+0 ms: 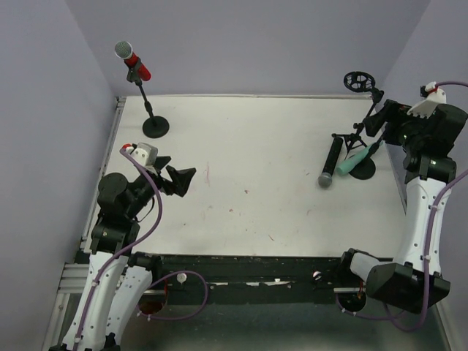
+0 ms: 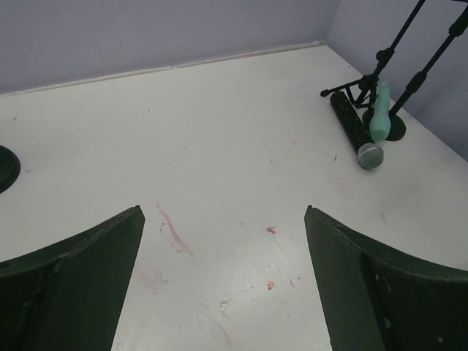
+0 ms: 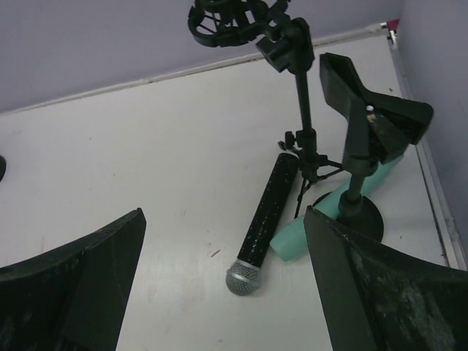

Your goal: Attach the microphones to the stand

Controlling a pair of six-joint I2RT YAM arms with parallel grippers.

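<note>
White counter [image 1: 256,146]. Left arm [image 1: 121,199] at 8 o'clock, jaws spread wide, gripping nothing; right arm [image 1: 420,212] at 3 o'clock, jaws likewise released. Red microphone [image 1: 136,64] clipped into its stand [image 1: 155,126] at 11 o'clock. Black microphone [image 1: 331,159] and green microphone [image 1: 352,162] lying flat side by side at 3 o'clock, by a tripod stand [image 3: 303,102].

Red microphone [image 1: 136,64] clipped in far-left stand [image 1: 151,110]; black microphone [image 1: 331,161], mint-green microphone [image 1: 356,159] lie by right stands [image 3: 301,95].
</note>
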